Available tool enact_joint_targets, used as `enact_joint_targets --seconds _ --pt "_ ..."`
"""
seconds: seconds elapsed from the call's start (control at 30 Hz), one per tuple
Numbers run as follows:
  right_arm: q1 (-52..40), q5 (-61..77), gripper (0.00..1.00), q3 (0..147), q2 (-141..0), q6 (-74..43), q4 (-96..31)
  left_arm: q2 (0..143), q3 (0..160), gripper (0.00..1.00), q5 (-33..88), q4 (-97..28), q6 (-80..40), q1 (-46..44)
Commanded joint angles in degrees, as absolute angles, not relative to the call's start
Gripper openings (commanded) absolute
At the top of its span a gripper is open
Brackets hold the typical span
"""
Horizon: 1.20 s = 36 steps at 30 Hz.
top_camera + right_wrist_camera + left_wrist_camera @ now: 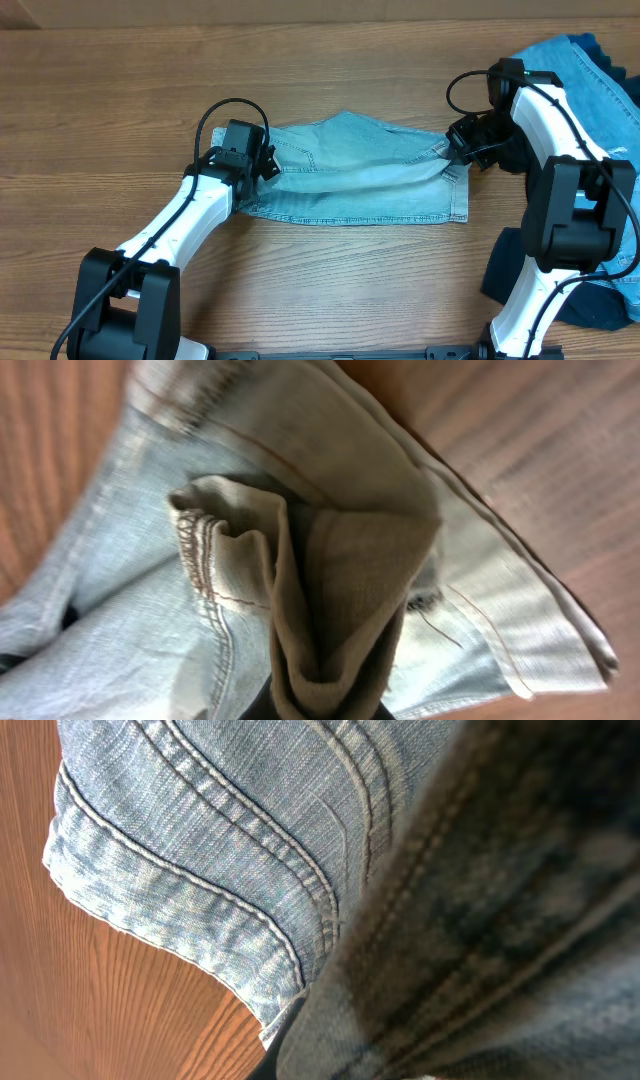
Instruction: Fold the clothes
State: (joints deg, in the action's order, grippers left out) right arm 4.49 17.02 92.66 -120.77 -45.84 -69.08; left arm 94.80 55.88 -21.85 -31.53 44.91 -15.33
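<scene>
The pale light-blue denim shorts (360, 175) lie spread flat across the middle of the table. My left gripper (265, 162) is at their left end and is shut on the cloth. In the left wrist view a stitched hem (200, 850) lies on the wood, and a raised fold (480, 920) fills the lower right and hides the fingers. My right gripper (458, 140) is at the shorts' upper right corner. In the right wrist view it (335, 700) is shut on a pinched, bunched fold of the shorts (340, 580).
A heap of medium-blue jeans (590, 80) lies at the far right, behind the right arm. Dark navy cloth (600, 290) lies at the right front by the arm's base. The wooden table (330, 290) shows in front of the shorts.
</scene>
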Motion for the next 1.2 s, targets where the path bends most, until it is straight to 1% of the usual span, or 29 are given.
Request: enact_joint_targets --seconds 0.0,0.2,0.3,0.33,0.4,0.47,0.57,0.67,0.83,0.97,1.0,1.07,1.17 --pt "4.5 15.6 0.04 95.7 -120.9 -43.5 -65.8 95.6 56.2 0.04 -23.9 -31.4 43.2 -14.7" --pt "4.4 17.3 0.04 110.4 -117.6 -35.7 -63.3 95.6 56.2 0.04 -24.0 -31.5 43.0 -14.7" --pt "2.4 17.2 0.04 110.7 -115.4 -28.6 -59.6 95.6 56.2 0.04 -23.9 -31.5 43.0 -14.7" --pt "1.5 17.0 0.04 110.6 -115.4 -27.8 -59.1 95.6 56.2 0.04 -24.0 -31.5 43.0 -14.6" --pt "0.7 17.0 0.04 109.4 -115.5 -27.6 -60.6 95.6 56.2 0.04 -24.0 -31.5 42.3 -14.6" --pt "-0.1 17.0 0.04 107.1 -115.5 -24.9 -62.8 95.6 56.2 0.04 -24.0 -31.5 42.2 -14.6" --pt "-0.3 15.7 0.04 100.2 -115.5 -22.6 -66.0 95.6 56.2 0.04 -24.6 -31.4 42.2 -14.6" --pt "-0.3 20.6 0.04 92.5 -115.5 -22.7 -66.9 95.5 56.3 0.04 -24.6 -31.1 42.2 -14.6" --pt "-1.4 20.0 0.04 91.9 -113.1 -24.0 -74.2 95.5 56.3 0.04 -24.6 -31.0 42.2 -14.6" --pt "-1.4 18.4 0.04 91.9 -112.3 -24.2 -83.5 94.5 57.5 0.04 -24.6 -31.1 42.3 -14.5" --pt "-1.4 15.8 0.04 91.9 -112.3 -24.2 -85.6 93.9 58.1 0.04 -24.6 -31.1 42.4 -14.3" --pt "-1.4 10.1 0.04 91.7 -112.3 -24.5 -88.1 93.2 59.2 0.04 -24.6 -31.1 42.5 -13.1" --pt "-1.4 8.8 0.04 88.7 -112.3 -25.1 -86.8 92.3 60.5 0.04 -24.2 -32.4 43.1 -11.3"
